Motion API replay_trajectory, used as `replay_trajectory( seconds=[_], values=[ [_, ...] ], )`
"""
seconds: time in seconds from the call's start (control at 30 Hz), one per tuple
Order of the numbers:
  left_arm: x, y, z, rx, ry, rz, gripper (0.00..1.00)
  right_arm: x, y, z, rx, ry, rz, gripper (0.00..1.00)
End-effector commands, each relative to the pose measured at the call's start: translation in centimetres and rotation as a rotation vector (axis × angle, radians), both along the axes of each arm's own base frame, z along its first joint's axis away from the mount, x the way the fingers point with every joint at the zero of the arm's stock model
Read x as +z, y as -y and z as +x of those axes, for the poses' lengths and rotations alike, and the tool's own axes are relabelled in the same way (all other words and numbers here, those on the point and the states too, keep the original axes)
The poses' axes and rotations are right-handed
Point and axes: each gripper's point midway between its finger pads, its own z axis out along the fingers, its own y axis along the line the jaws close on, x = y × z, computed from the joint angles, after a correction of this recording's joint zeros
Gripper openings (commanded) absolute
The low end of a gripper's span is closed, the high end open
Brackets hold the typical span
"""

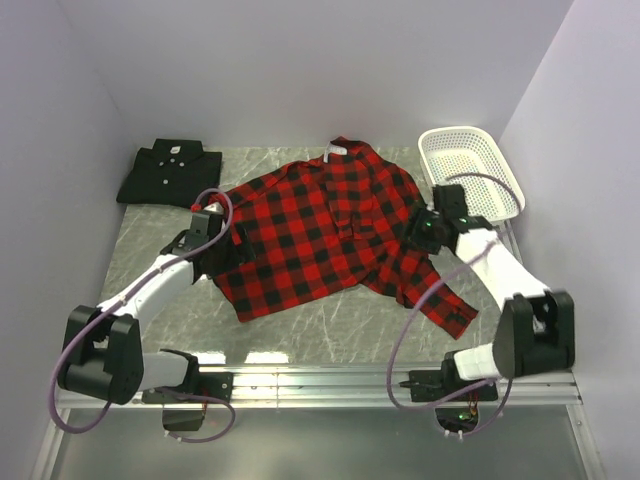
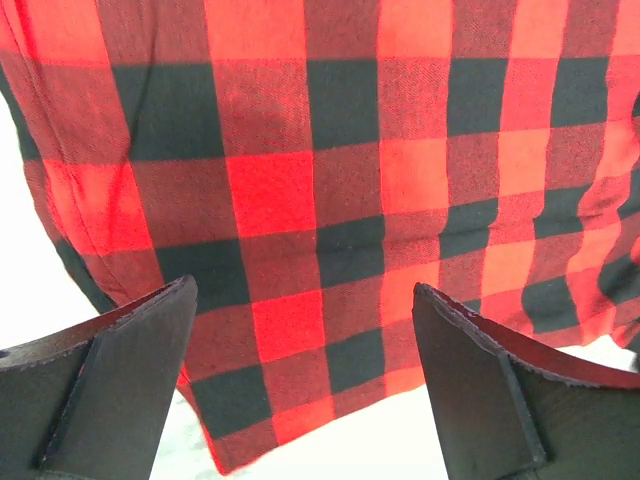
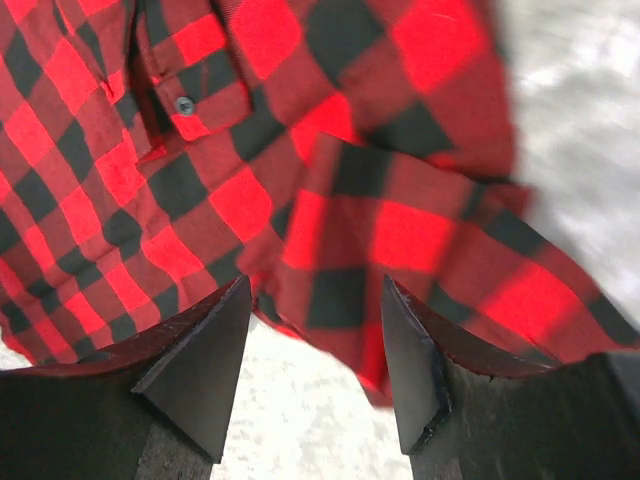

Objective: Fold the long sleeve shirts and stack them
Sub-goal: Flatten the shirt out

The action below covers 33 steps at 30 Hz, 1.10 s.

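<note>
Our left gripper and right gripper hang open.
Plaid shirt under them; black shirt at table's far-left corner.

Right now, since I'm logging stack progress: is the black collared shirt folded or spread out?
Folded: the black collared shirt lies as a compact rectangle, collar and white buttons on top, no sleeves sticking out.
</note>
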Motion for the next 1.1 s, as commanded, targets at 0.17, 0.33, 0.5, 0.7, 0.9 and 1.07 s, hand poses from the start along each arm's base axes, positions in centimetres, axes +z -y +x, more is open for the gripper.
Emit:
replay_trajectory(
  seconds=[0.17, 0.33, 0.5, 0.7, 0.9, 1.07],
  values=[
    [1.2, 2.0, 3.6, -0.004, 0.04, -0.051, 0.95, 0.2, -8.2, 7.5, 0.25, 0.135, -0.103, 0.62],
    [-0.1, 3.5, 4.7, -0.04, -0.014, -0.032, 0.95, -0.9, -12.2, 9.7, 0.329, 0.148, -0.128, 0.62],
    [-1.4, 3.6, 4.0, -0.047, -0.059, -0.028, 0.96, -3.2, -15.6, 10.5, 0.364, 0.102, -0.107, 0.62],
    [-0.5, 3.1, 3.2, -0.08, -0.055, 0.006, 0.96, -6.6, -16.8, 11.0, 0.327, 0.03, -0.072, 0.58],
    [1.4, 2.0, 3.2, -0.111, 0.013, 0.074, 0.96, -7.8, -17.1, 11.0, 0.308, 0.016, -0.055, 0.39],
    [1.7, 1.1, 3.5, -0.103, 0.057, 0.116, 0.95, -5.5, -17.8, 11.5, 0.331, 0.068, -0.05, 0.12]
  ],
)
